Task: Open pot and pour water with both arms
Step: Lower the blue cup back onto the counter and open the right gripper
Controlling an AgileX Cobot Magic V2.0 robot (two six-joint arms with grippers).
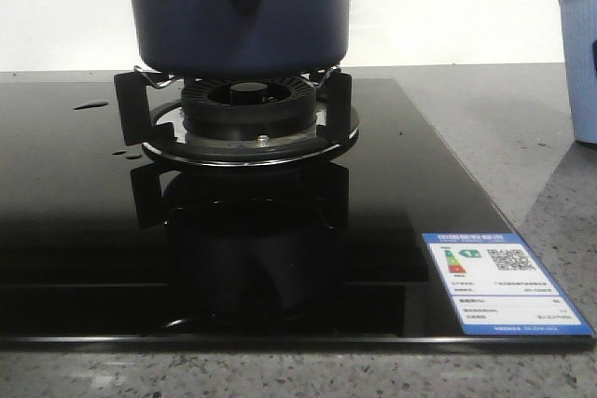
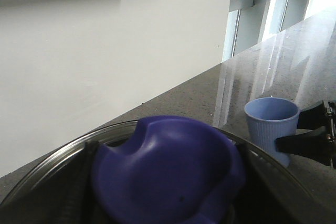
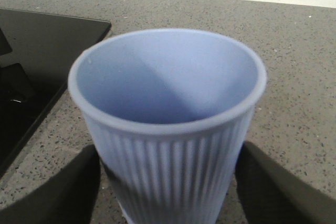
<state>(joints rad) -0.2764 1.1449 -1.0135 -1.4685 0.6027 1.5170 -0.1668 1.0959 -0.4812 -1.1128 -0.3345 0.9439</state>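
Observation:
The dark navy pot (image 1: 238,11) stands on the gas burner (image 1: 247,109); its top is cut off in the front view. In the left wrist view its glass lid (image 2: 63,153) carries a blue knob (image 2: 168,171). My left gripper (image 2: 168,187) sits over the lid, dark fingers (image 2: 71,187) pressed to both sides of the knob. A light blue ribbed cup (image 3: 168,114) stands on the counter to the right of the hob, also at the front view's right edge (image 1: 580,62). My right gripper (image 3: 168,195) is shut on it, fingers (image 3: 58,192) against both sides.
The black glass hob (image 1: 84,212) has a few water drops (image 1: 90,104) at its back left and a label sticker (image 1: 499,281) at its front right. Speckled grey counter (image 3: 294,77) surrounds it. A white wall (image 2: 105,51) stands behind.

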